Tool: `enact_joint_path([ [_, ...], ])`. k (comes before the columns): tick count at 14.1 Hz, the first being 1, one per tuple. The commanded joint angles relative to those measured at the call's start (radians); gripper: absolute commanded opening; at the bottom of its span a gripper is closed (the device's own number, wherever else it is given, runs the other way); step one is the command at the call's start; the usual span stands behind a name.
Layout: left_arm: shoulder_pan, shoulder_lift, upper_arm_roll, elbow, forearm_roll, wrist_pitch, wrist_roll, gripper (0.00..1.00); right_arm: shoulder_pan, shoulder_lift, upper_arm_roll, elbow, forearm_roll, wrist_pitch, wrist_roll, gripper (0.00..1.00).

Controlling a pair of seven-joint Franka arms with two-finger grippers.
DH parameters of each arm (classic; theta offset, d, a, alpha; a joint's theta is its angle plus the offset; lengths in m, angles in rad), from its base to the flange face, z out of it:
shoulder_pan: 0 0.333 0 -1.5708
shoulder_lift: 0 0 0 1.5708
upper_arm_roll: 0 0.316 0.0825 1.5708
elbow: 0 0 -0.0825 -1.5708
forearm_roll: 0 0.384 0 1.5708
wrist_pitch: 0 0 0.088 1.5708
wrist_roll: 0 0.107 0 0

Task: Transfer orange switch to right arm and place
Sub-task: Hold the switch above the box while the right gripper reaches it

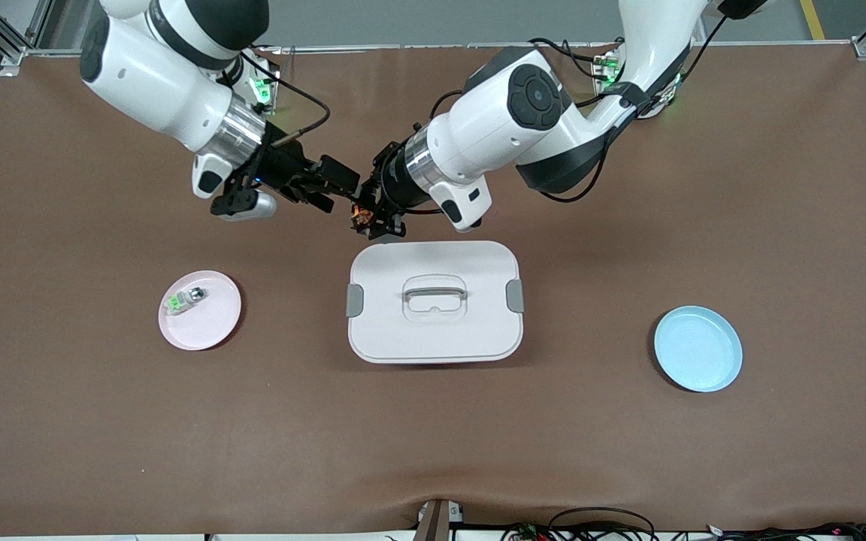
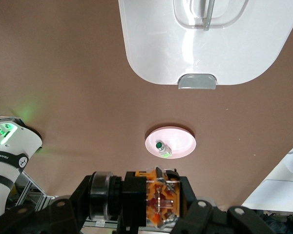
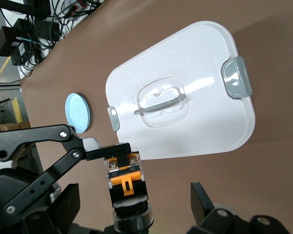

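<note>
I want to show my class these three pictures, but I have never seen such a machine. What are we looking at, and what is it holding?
Two white robot arms work at a brown table. One picture looks down from across the table; the other two come from cameras on each arm's wrist. The left gripper holds the orange switch, and the open right gripper meets it above the table. On the table lie a white lidded box, a blue plate and a pink plate carrying a small green part.

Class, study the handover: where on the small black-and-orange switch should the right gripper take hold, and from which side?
Probably the black body of the orange switch, across its flat sides, from the side facing away from the left gripper, which holds both ends. The right gripper stands open around it, above the table near the white lidded box.
</note>
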State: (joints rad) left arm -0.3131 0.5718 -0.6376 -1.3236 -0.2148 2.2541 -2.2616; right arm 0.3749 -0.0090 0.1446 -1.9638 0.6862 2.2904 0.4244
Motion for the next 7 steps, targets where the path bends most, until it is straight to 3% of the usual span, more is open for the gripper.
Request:
enact_joint_path([
  [1, -0.007, 0.005, 0.009, 0.017, -0.001, -0.001, -0.023, 0.00, 0.025, 0.024, -0.007, 0.026, -0.007, -0.002, 0.017, 1.00],
  [5, -0.009, 0.005, 0.013, 0.017, -0.002, -0.001, -0.023, 0.00, 0.033, 0.031, -0.007, 0.025, -0.016, -0.003, 0.014, 1.00],
  [7, -0.009, 0.007, 0.012, 0.017, -0.002, 0.001, -0.023, 0.00, 0.033, 0.031, -0.007, 0.026, -0.016, -0.003, 0.016, 0.75],
])
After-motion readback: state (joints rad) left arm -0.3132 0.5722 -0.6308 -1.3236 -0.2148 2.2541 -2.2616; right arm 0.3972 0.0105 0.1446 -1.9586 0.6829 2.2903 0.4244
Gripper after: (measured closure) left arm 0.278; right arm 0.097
